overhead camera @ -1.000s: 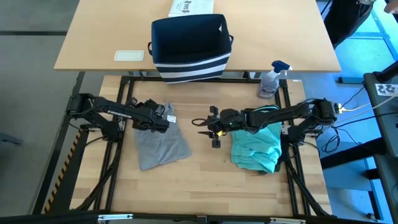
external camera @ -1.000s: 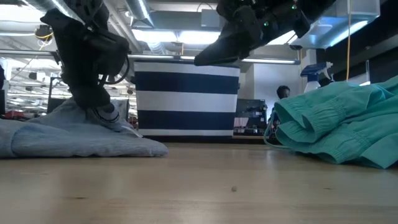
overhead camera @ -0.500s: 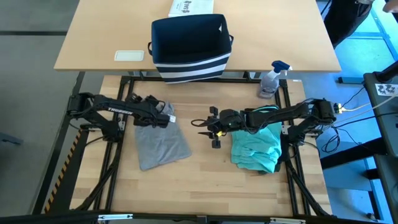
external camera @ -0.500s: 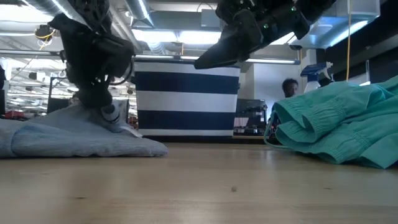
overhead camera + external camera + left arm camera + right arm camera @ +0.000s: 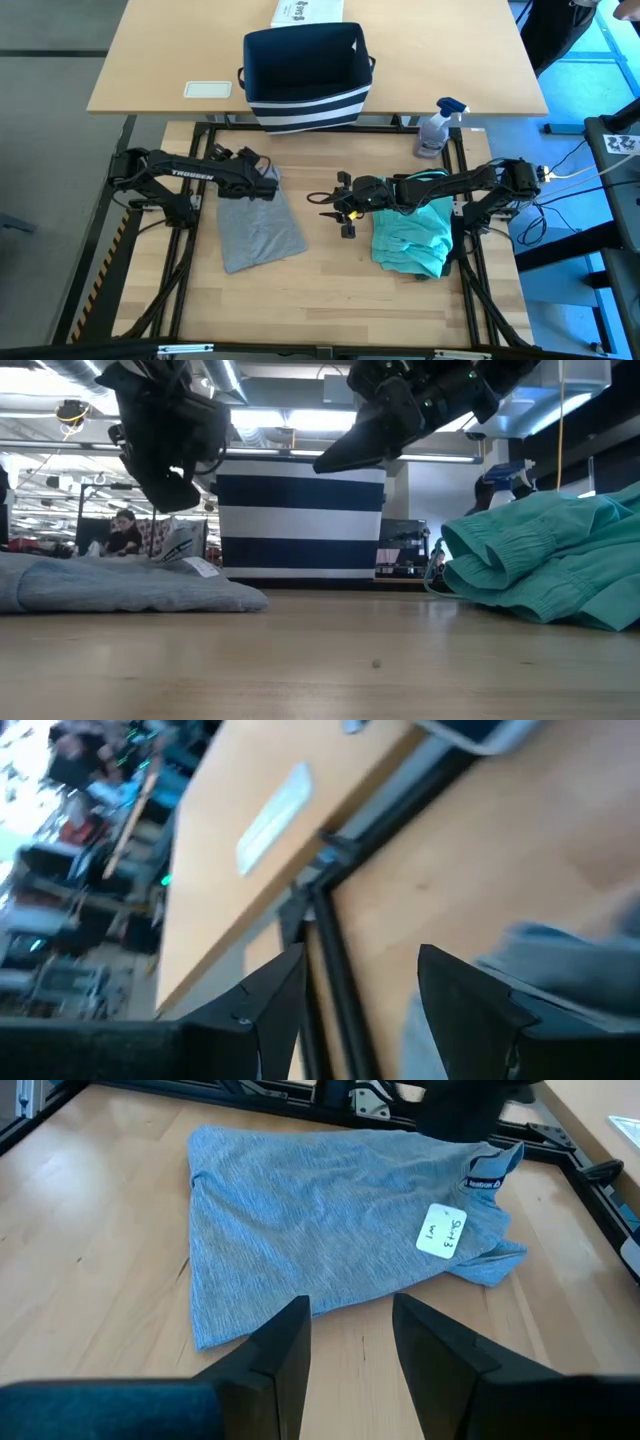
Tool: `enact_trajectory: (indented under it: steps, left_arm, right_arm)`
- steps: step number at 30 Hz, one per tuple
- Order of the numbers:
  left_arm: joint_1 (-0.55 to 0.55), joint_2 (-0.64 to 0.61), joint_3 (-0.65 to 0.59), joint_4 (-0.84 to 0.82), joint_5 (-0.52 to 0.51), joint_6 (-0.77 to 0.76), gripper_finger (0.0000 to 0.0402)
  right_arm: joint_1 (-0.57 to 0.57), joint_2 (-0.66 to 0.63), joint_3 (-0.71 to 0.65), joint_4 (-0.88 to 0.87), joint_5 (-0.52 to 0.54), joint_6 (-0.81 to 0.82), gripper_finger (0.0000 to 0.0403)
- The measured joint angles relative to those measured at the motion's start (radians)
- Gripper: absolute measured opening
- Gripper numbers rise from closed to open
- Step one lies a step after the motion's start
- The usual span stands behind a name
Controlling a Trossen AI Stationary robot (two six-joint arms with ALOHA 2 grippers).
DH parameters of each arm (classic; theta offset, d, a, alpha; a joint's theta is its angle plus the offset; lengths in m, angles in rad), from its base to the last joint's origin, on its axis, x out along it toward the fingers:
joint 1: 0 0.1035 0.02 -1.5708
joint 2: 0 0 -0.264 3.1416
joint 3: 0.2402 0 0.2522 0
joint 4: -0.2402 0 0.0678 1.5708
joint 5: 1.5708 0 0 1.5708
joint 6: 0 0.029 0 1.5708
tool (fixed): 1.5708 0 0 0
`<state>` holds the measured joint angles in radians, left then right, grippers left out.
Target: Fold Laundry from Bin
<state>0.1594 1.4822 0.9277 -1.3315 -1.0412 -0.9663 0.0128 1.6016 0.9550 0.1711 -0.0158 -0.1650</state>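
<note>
Here, a wooden table [image 5: 300, 275] bears the folded grey T-shirt [image 5: 255, 228].

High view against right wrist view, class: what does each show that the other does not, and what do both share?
Only the high view shows the bin, the teal piece and the spray bottle. Only the right wrist view shows the white tag at the collar of the grey T-shirt. Both show that shirt flat on the table, with the open right claw empty.

Left end effector [image 5: 268, 180] hangs open; right end effector [image 5: 327, 198] hovers, parted.
</note>
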Motion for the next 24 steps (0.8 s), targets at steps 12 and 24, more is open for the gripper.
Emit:
enact_trajectory:
  steps: [12,24]
  left_arm:
    - [-0.196,-0.058,-0.032,0.236,0.209,0.204,0.0177]
    - [0.038,-0.056,-0.216,0.431,0.09,0.222,0.0148]
  right_arm:
    - [0.0,-0.001,-0.001,-0.008,0.002,-0.004,0.0143]
    - [0.0,-0.001,-0.001,-0.016,-0.002,-0.005,0.0143]
